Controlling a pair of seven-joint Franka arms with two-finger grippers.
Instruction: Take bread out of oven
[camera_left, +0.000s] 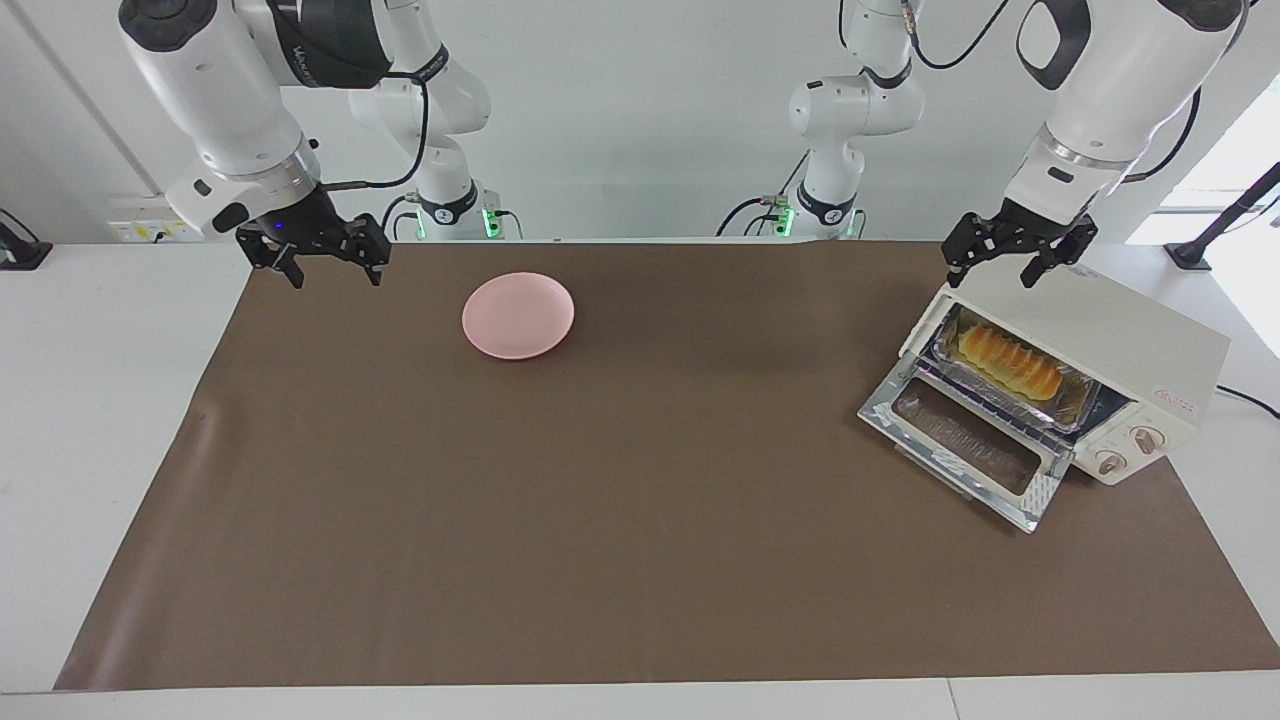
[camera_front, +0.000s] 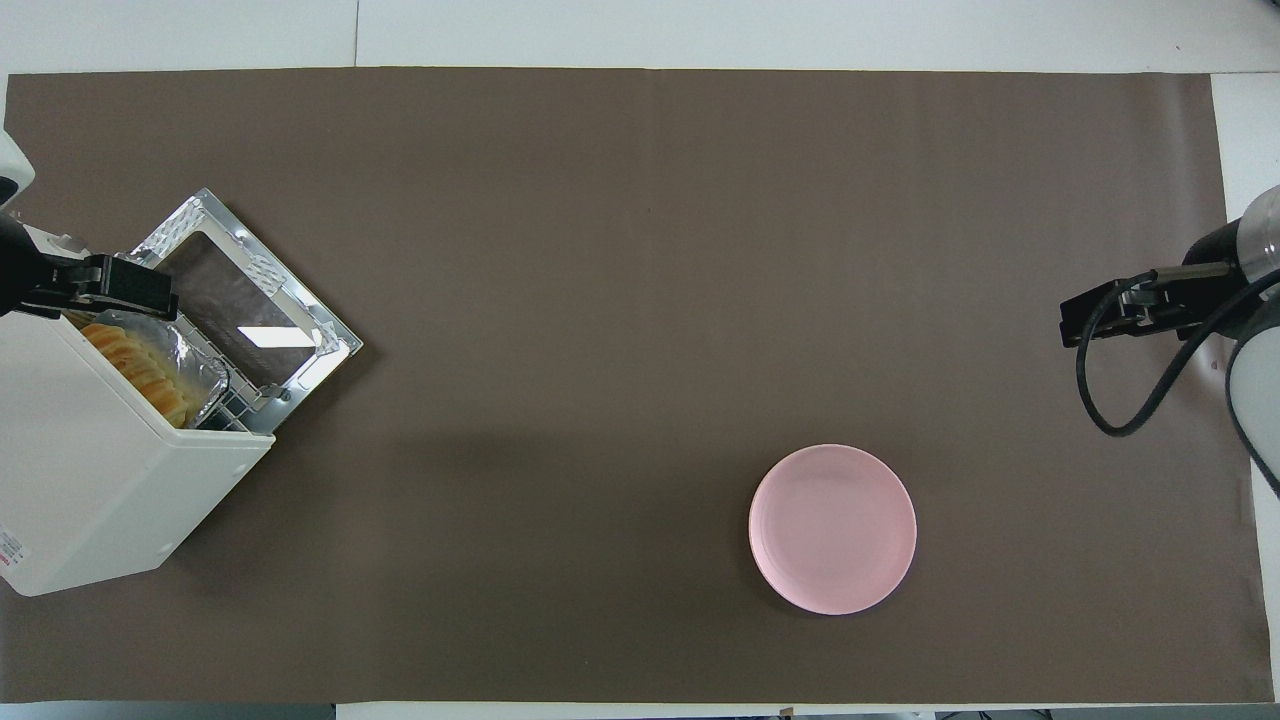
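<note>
Bread is what matters here, though going by size the brown mat (camera_left: 640, 560) covering the table comes first, and on it, at the left arm's end, the cream-white toaster oven (camera_left: 1130, 340) with its glass door (camera_left: 965, 445) dropped flat open. Inside, on the wire rack, sits a silver foil tray (camera_left: 1075, 412), and the bread (camera_left: 1010, 362) lies in that tray, a small golden ridged loaf, lengthwise along the opening. Nearer the right arm's end, close to the robots, rests a round pink plate (camera_left: 518, 316), well apart from the oven and bare. The left gripper (camera_left: 1015, 262) hangs over the oven's top corner by the door opening, its jaws spread apart and holding nothing. The right gripper (camera_left: 325, 258) waits over the mat's edge at its own end, jaws likewise spread and holding nothing. To my eye the loaf looks light and soft, likely to dent or tear under a hard pinch, with a crust that should not be slippery. I would take it across its middle, fingers on the two long sides, closing gently, and lift it clear of the tray's thin foil rim, which could crumple or drag along if caught.
</note>
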